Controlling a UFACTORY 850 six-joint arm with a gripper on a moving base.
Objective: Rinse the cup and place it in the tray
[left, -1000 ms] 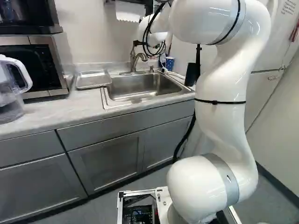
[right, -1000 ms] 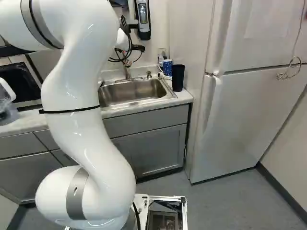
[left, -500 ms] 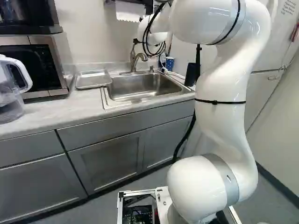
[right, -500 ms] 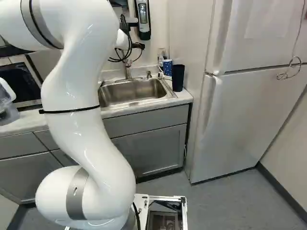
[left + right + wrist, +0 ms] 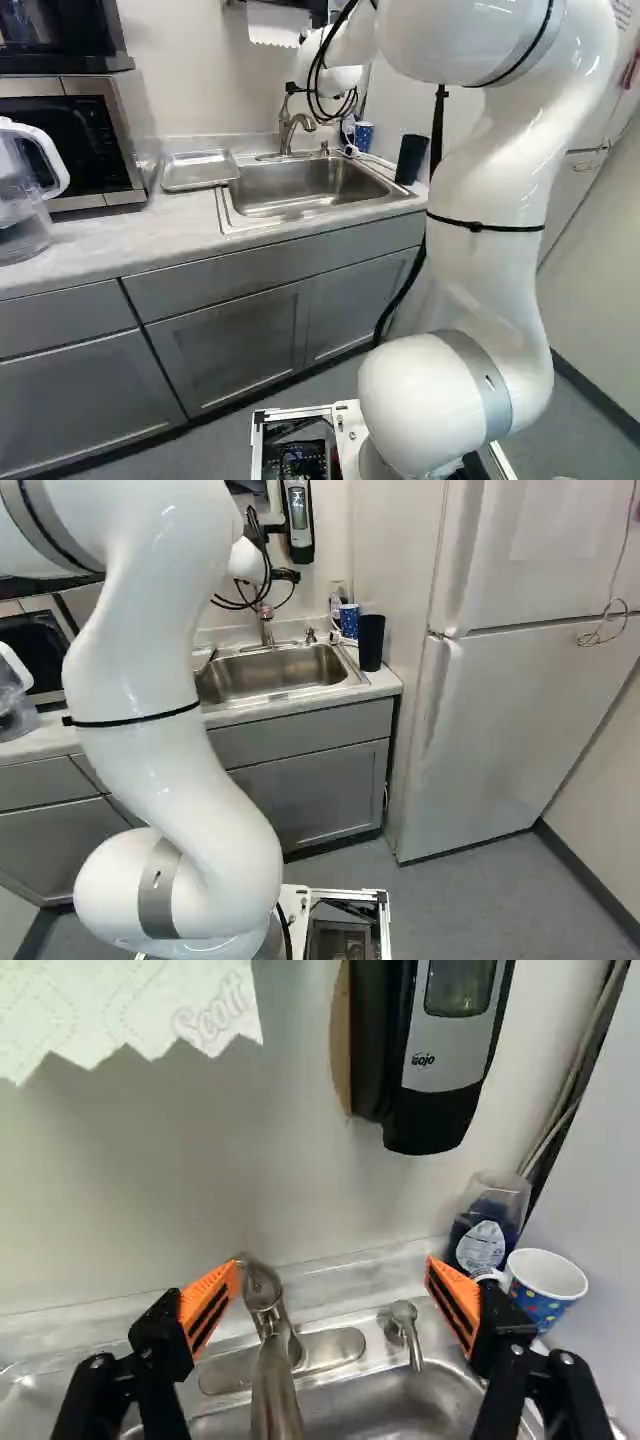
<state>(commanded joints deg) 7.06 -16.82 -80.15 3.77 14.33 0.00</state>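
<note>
In the right base view my gripper [image 5: 286,577] hangs above the faucet, mostly hidden by cables. The wrist view shows the gripper [image 5: 333,1263] open and empty, the faucet [image 5: 272,1370] showing between and below its fingers. A blue dotted paper cup [image 5: 545,1290] stands upright beyond the finger on the soap-pump side, at the sink's back corner. Nearer the counter's edge stands a tall dark cup [image 5: 411,158]. The metal tray [image 5: 200,170] lies on the counter, left of the sink [image 5: 312,188] in the left base view. Which cup is meant I cannot tell.
Behind the paper cup is a clear container with dark blue contents [image 5: 485,1232]. A soap dispenser [image 5: 440,1060] and paper towel [image 5: 130,1005] hang on the wall. A pitcher [image 5: 25,190] and microwave [image 5: 75,140] stand along the counter; the fridge [image 5: 520,730] is at the right.
My arm's upper links have shifted right in the left base view and left in the right base view. The gripper has shifted only slightly. Base, cups and tray look unmoved.
</note>
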